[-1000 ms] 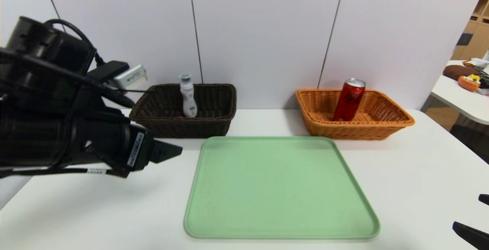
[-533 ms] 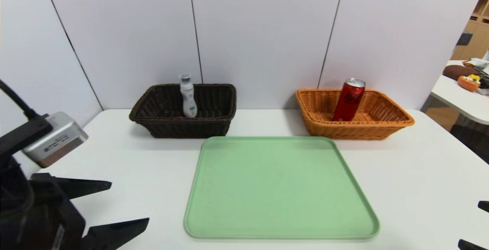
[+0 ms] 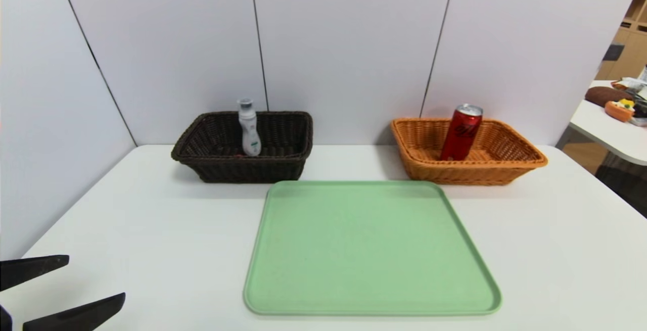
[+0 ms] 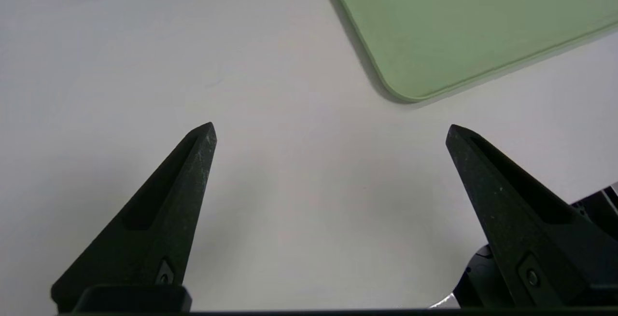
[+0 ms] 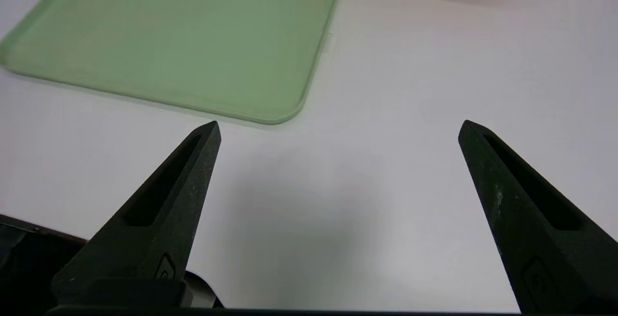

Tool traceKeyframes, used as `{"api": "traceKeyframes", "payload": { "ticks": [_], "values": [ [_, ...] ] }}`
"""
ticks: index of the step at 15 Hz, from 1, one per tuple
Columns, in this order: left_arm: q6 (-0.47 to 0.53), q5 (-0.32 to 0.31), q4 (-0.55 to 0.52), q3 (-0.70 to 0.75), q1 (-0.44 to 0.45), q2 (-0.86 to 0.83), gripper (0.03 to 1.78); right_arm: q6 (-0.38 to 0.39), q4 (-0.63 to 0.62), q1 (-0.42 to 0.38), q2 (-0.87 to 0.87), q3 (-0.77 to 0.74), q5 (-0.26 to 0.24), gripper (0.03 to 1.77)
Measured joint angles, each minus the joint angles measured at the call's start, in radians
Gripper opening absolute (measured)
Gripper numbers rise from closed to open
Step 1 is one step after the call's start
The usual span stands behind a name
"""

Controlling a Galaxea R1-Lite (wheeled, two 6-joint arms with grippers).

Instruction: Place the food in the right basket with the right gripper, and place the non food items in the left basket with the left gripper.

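Observation:
The slim red drink can (image 3: pixel 461 132) stands leaning inside the orange-tan wicker right basket (image 3: pixel 520 161) at the back right. At the back left, a white bottle (image 3: pixel 249 128) with a clear cap stands upright in the dark brown left basket (image 3: pixel 283 169). A tiny red speck (image 3: pixel 237 155) shows by the bottle's foot. My left gripper (image 3: pixel 96 276) hovers at the table's near left corner, open and empty, over bare tabletop (image 4: pixel 332 130). My right gripper (image 5: pixel 339 125) is open and empty above the table near the tray's near right corner; the head view does not show it.
An empty light green tray (image 3: pixel 371 250) lies in the middle of the white table (image 3: pixel 151 220), in front of both baskets. Grey wall panels stand behind the baskets. Another table (image 3: pixel 614 129) with clutter is off to the far right.
My left arm has pulled back from beside the dark basket to the near left corner, mostly leaving the head view. The right gripper's fingertips have slipped out of the head view.

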Motion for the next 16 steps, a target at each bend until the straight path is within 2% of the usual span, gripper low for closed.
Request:
{"api": "traceKeyframes", "payload": {
  "ticks": [2,4,7,11,16],
  "values": [
    [0.010,-0.001,0.001,0.024,0.059,-0.040,1.69,0.001,0.046,-0.032,-0.031,-0.023,-0.008,1.70],
    [0.044,-0.005,0.001,0.063,0.114,-0.094,1.69,0.000,0.052,-0.099,-0.059,-0.030,-0.003,1.70],
    [0.099,-0.024,0.000,0.130,0.214,-0.188,1.69,-0.003,0.057,-0.148,-0.095,-0.033,0.003,1.70],
    [0.102,-0.069,0.000,0.201,0.261,-0.286,1.69,-0.004,0.129,-0.119,-0.130,-0.037,0.004,1.70],
    [0.100,-0.073,0.000,0.217,0.266,-0.327,1.69,-0.003,0.168,-0.075,-0.191,-0.023,0.006,1.70]
  ]
}}
